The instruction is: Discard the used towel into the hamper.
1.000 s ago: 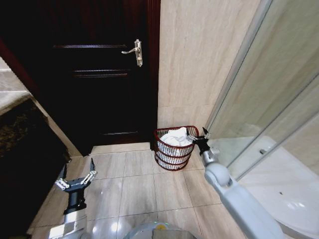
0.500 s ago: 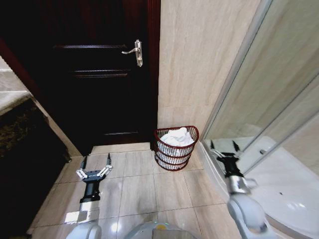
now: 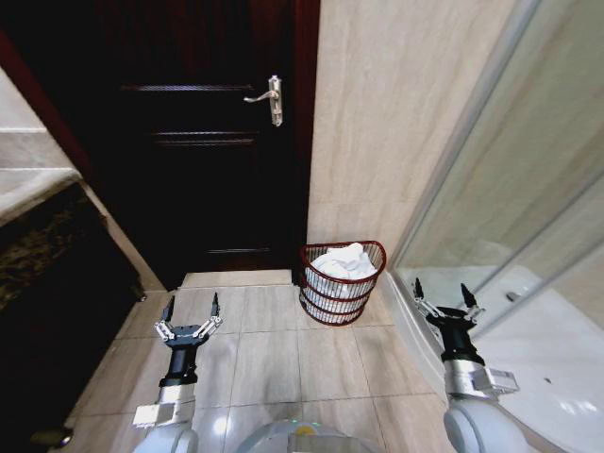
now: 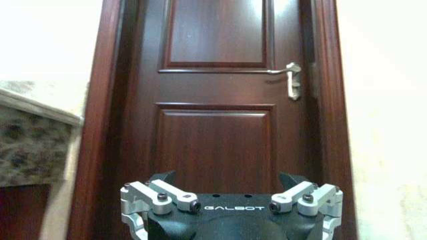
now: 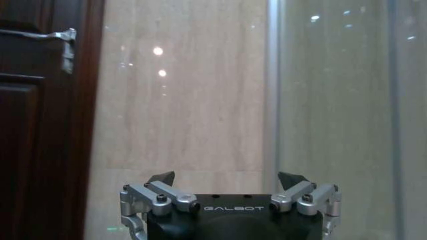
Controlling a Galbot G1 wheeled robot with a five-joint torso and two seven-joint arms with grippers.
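The hamper [image 3: 332, 303], a dark red wire basket, stands on the tiled floor against the beige wall beside the door. A crumpled white towel [image 3: 342, 261] lies inside it, heaped up to the rim. My left gripper [image 3: 190, 310] hovers open and empty over the floor tiles, to the left of the hamper. My right gripper [image 3: 442, 295] is open and empty to the right of the hamper, in front of the glass panel. In the left wrist view the left gripper [image 4: 228, 184] faces the door, and in the right wrist view the right gripper [image 5: 227, 181] faces the wall.
A dark wooden door [image 3: 203, 142] with a silver handle [image 3: 267, 97] is shut behind the floor area. A glass shower screen [image 3: 510, 208] and white tub [image 3: 557, 377] close off the right. A stone counter [image 3: 42, 226] lines the left.
My right arm has drawn back from the hamper's rim and now hangs low at the right. The left gripper moved toward the centre. The camera shifted, so the door and hamper sit further right.
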